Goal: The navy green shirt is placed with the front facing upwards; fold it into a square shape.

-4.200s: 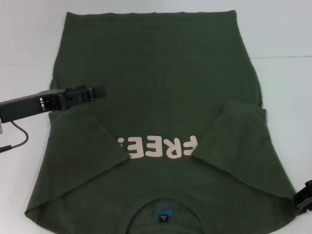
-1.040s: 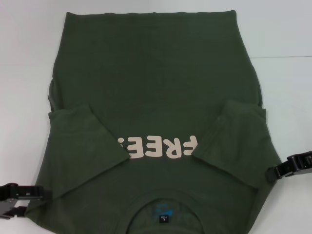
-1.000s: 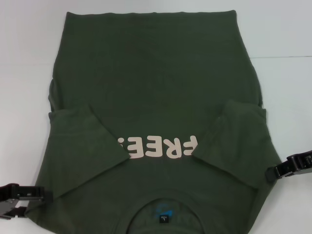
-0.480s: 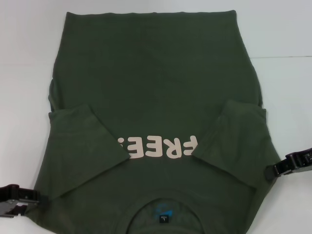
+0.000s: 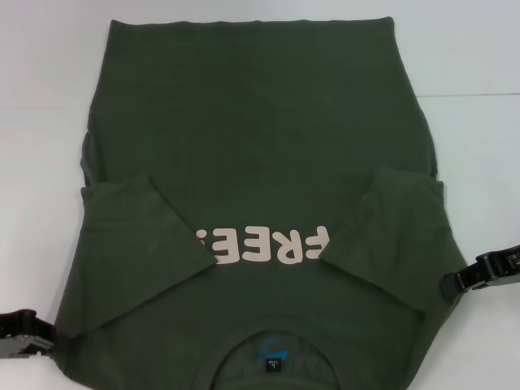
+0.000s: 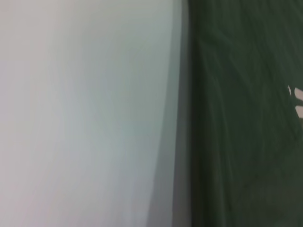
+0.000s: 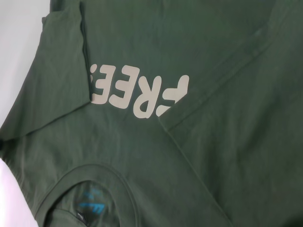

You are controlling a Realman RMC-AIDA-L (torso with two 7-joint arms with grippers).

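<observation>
The navy green shirt (image 5: 260, 122) lies flat on the white table, front up, collar nearest me. Both short sleeves are folded inward over the chest, and their tips partly cover the pale pink "FREE!" print (image 5: 264, 246). The small black neck label (image 5: 275, 366) shows inside the collar. My left gripper (image 5: 28, 337) is low at the shirt's near left shoulder edge, its two fingers apart and empty. My right gripper (image 5: 455, 284) is at the shirt's right edge, beside the folded right sleeve. The right wrist view shows the print (image 7: 137, 92) and collar; the left wrist view shows the shirt's edge (image 6: 246, 142).
The white table (image 5: 41, 65) surrounds the shirt on the left, right and far sides. A faint seam line (image 5: 471, 96) crosses the table at the far right. Nothing else stands on it.
Over four seconds my left arm came off the left sleeve down to the near left shoulder edge. In the last second it slid slightly outward; the right gripper barely shifted.
</observation>
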